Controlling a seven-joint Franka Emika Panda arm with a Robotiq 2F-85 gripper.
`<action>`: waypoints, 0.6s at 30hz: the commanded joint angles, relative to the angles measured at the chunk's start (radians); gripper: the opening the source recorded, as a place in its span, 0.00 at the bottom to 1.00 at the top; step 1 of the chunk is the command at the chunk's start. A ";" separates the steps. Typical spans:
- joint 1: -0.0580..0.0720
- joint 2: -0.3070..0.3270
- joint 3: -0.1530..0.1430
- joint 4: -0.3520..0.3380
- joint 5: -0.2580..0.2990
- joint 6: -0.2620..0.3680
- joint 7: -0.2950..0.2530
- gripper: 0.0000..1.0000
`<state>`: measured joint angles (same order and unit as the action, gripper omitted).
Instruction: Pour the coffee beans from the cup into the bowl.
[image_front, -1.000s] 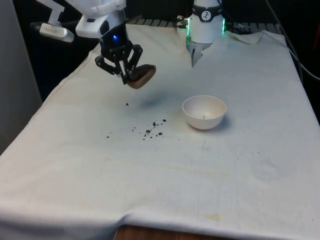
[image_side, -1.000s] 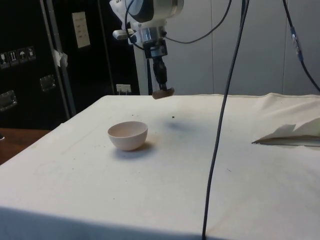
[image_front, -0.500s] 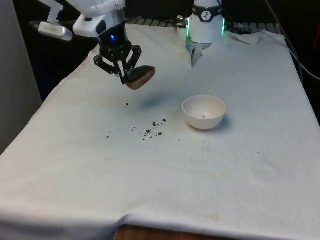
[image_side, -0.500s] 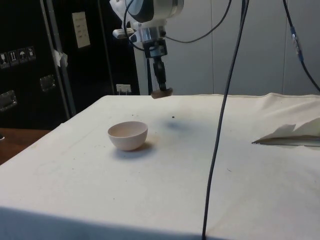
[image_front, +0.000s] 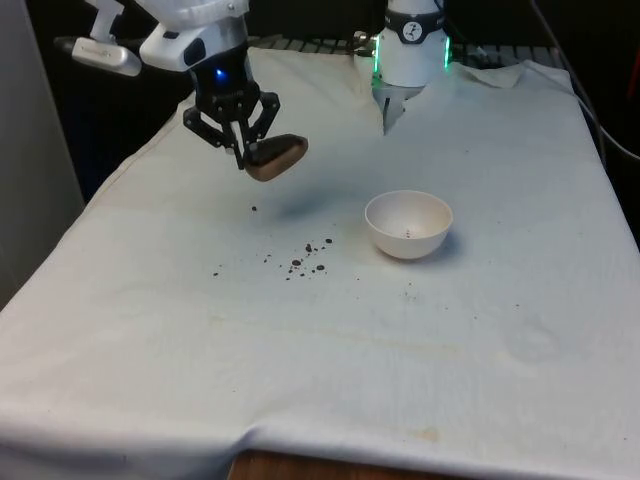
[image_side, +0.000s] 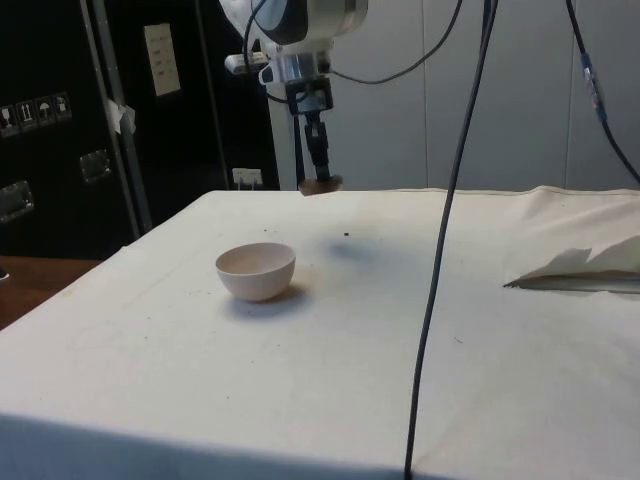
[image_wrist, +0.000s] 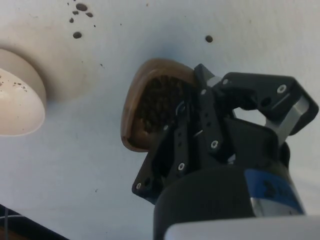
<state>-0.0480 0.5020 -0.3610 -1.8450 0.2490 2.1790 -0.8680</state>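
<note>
There is one cup, one bowl and one tool, plus a loose scatter of spilled beans too small and many to count exactly, though roughly a dozen dark specks show on the cloth. The tool hangs in the air above the far left part of the tabletop, its fingers pinched on the rim of the brown cup, one finger inside the mouth and one outside as the wrist view shows. The cup is tilted only slightly, its mouth turned upward, and dark beans are packed inside it. It touches nothing but the tool and casts a faint shadow on the cloth below. The white bowl stands upright on the tabletop, well apart from the cup, nearer the camera and toward the front view's right of it; a few specks lie on its inner wall. The spilled beans lie on the cloth between the cup and the bowl, left of the bowl and below the cup's level, with one single bean almost under the cup. In the side view the cup hangs beyond the bowl, higher and a little to the right.
</note>
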 joint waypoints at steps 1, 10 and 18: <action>0.007 -0.006 -0.007 -0.006 -0.009 0.015 0.015 0.00; 0.012 -0.017 -0.015 -0.012 -0.018 0.036 0.047 0.00; 0.016 -0.033 -0.024 -0.022 -0.027 0.050 0.069 0.00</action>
<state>-0.0410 0.4800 -0.3760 -1.8510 0.2350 2.2060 -0.8120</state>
